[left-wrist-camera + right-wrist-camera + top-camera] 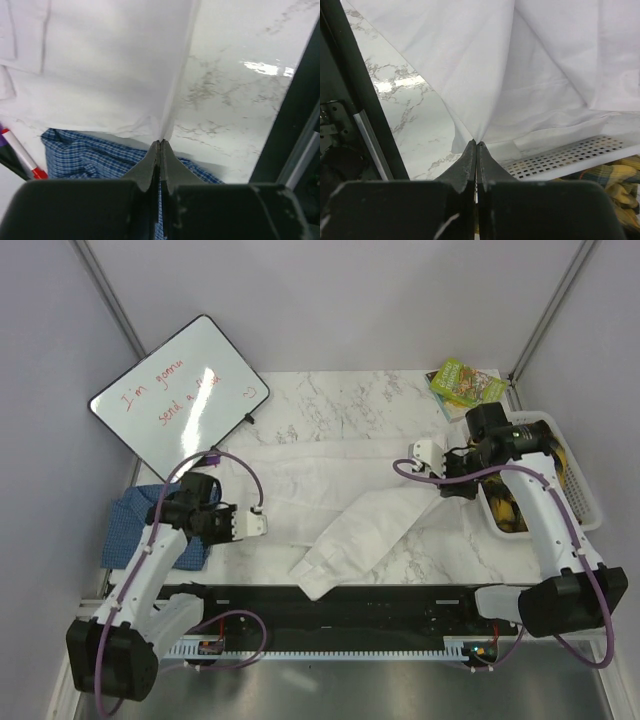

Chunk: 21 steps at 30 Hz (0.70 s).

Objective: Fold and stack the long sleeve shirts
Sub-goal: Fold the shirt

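Observation:
The white long sleeve shirt (320, 472) lies spread across the marble table, one sleeve (365, 528) folded diagonally toward the near edge. My left gripper (262, 523) is shut on the shirt's left edge (170, 100), pinching a thin fold at its tips (161, 142). My right gripper (420, 454) is shut on the shirt's right edge, and the cloth (530, 75) hangs down from its tips (476, 143). The blue checked shirt (125, 525) lies crumpled at the table's left edge under the left arm and shows beneath the jaws (90, 155).
A whiteboard (180, 395) with red writing leans at the back left, and a red-capped marker (20, 155) lies near the blue shirt. A green book (465, 382) sits at the back right. A white perforated basket (580, 490) holding yellow plaid cloth (620, 185) stands at the right.

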Motion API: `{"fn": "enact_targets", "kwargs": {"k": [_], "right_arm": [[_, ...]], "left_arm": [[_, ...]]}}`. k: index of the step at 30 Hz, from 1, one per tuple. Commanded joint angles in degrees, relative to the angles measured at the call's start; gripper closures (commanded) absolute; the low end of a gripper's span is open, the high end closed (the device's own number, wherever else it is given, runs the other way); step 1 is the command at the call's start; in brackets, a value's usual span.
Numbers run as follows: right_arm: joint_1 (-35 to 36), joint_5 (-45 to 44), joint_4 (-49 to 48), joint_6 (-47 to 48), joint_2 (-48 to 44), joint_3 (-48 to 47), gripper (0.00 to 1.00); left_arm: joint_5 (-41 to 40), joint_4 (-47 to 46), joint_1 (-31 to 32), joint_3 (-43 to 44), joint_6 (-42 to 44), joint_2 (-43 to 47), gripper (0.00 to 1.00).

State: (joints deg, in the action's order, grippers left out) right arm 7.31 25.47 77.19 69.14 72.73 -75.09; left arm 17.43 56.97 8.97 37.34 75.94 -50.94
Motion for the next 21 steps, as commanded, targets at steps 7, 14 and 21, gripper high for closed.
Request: {"fn": "enact_targets", "kwargs": {"k": [7,14,21], "right_arm": [[-0.7,0.0,-2.2,1.6,7.8,-11.4,1.0],[-0.7,-0.2,-6.3,1.3,13.0,-15.4,1.0],[-0.7,-1.0,-9.9,0.7,15.9,-17.0,1.0]], "left_arm": [[3.3,-13.4,-3.2,10.9,-1.8,-15.2,0.98],[2.6,-17.8,-4.1,12.6,-1.9,-20.6,0.98],[1.8,-21.6,-5.5,12.1,-2.6,-23.0,0.98]]}}
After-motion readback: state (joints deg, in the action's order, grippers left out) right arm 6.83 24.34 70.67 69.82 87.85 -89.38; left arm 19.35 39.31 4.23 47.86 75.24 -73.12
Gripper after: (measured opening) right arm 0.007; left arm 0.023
